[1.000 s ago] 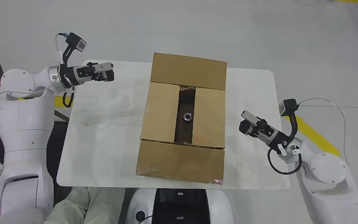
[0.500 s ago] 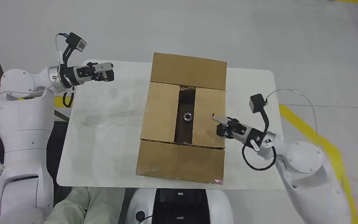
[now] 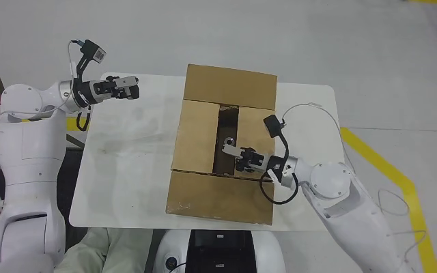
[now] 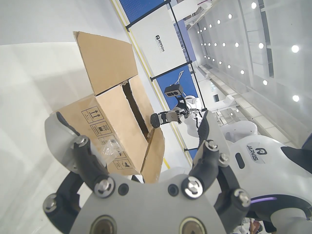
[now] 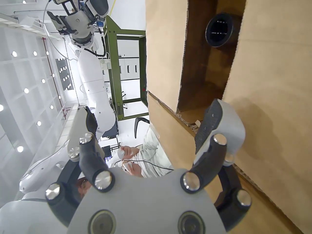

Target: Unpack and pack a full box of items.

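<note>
The table (image 3: 130, 170) carries the cardboard box (image 3: 201, 136) at its middle. Two inner flaps lie folded over the top, with a narrow gap between them.

The right gripper (image 3: 239, 155) hovers over the near end of that gap, jaws spread wide, holding nothing. The left gripper (image 3: 130, 87) hangs above the far left corner of the table, well apart from the box, jaws also wide and empty. A round dark item (image 5: 219, 33) lies inside, below the gap.

Step in hand, as judged: the start of unpacking. The next move probably calls for reaching down through the gap to the item.
</note>
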You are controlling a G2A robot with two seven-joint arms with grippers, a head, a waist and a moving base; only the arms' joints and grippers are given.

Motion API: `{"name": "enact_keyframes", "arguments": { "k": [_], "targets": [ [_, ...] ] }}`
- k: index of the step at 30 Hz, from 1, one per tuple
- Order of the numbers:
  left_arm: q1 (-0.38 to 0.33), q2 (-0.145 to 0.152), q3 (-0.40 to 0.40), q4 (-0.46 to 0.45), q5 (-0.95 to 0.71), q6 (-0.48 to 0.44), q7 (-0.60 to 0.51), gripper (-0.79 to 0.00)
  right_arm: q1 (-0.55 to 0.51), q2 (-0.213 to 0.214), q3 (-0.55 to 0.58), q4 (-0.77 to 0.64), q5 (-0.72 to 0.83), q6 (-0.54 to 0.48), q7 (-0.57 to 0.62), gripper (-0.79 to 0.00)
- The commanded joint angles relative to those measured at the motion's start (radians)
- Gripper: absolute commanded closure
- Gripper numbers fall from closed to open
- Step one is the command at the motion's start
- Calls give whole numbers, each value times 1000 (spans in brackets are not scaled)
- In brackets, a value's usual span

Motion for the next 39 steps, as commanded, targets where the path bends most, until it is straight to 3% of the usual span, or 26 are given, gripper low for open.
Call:
{"name": "enact_keyframes", "arguments": {
  "k": [1, 13, 27, 39],
  "targets": [
    [0, 0, 0, 0, 0, 0, 0, -785, -1, 0, 1, -1, -1, 1, -1, -785],
    [0, 0, 0, 0, 0, 0, 0, -785, -4, -3, -12, 15, -5, -13, -28, -785],
    [0, 0, 0, 0, 0, 0, 0, -785, 144, -58, -185, 203, 59, -76, -59, -785],
    [0, 0, 0, 0, 0, 0, 0, -785, 179, -88, -236, 212, 165, -98, -58, -785]
  ]
}}
